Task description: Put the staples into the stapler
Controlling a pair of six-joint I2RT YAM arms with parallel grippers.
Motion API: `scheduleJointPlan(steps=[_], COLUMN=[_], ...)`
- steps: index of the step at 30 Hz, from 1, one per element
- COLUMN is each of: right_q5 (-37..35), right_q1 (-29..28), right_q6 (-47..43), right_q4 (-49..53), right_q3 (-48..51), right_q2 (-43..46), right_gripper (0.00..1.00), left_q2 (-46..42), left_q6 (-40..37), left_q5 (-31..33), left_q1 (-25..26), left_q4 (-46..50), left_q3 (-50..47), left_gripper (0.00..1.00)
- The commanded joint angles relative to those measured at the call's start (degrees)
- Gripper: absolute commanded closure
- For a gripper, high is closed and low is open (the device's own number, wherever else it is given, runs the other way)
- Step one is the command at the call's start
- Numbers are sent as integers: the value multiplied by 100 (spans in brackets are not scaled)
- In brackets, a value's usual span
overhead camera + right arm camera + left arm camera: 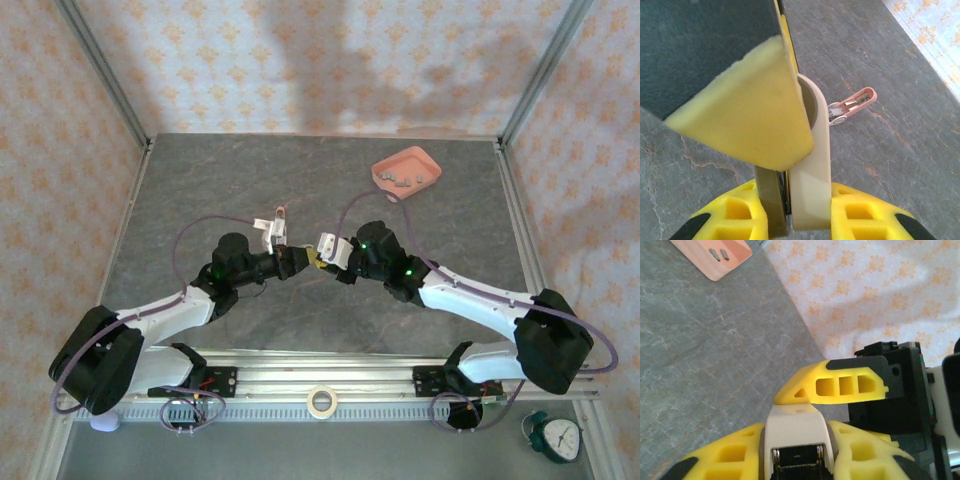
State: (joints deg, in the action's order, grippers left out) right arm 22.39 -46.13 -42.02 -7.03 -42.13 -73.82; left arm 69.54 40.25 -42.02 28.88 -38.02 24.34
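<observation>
Clamped between the yellow foam fingers of the left gripper (295,260): mini beige hinged stapler (796,427), metal channel showing, over the grey stone-patterned table (220,190). Held at its beige far end by the right gripper (796,205), jaws opening. Separate pink-and-white object lying on the table beyond. Tiny grey metal staples (404,182) lying in the shallow pink tray (385,165), well apart at far right.
</observation>
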Motion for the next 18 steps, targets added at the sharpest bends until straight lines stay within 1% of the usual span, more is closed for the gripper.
scheduleJointPlan(steps=[1,2,3,4,6,9,14,16,18], right_q5=[13,82,266,470,1099,1815,2468,2627,2815], right_q1=[-24,13,90,191,507,799,913,921,922], right_q6=[352,458,605,779,1187,1302,1088,978,783], right_q4=[-30,50,147,186,216,563,1330,1533,1784], right_q3=[-183,-173,-167,-137,-48,-18,-242,-369,-524], right_q2=[145,205,292,389,570,923,989,932,818], right_gripper=[62,56,51,47,41,39,39,39,40], left_q2=[-155,-231,-336,-437,-683,-1046,-1495,-1601,-1669], left_q6=[-666,-895,-1279,-1564,-2309,-3359,-4870,-5246,-5514], left_q5=[-24,-14,4,24,29,-25,-427,-486,-682], left_q1=[13,14,20,12,16,13,14,13,17], left_q4=[170,367,628,844,1389,1977,2688,2885,2844], left_q3=[207,240,266,289,356,396,403,397,346], left_gripper=[91,92,94,96,100,100,100,100,100])
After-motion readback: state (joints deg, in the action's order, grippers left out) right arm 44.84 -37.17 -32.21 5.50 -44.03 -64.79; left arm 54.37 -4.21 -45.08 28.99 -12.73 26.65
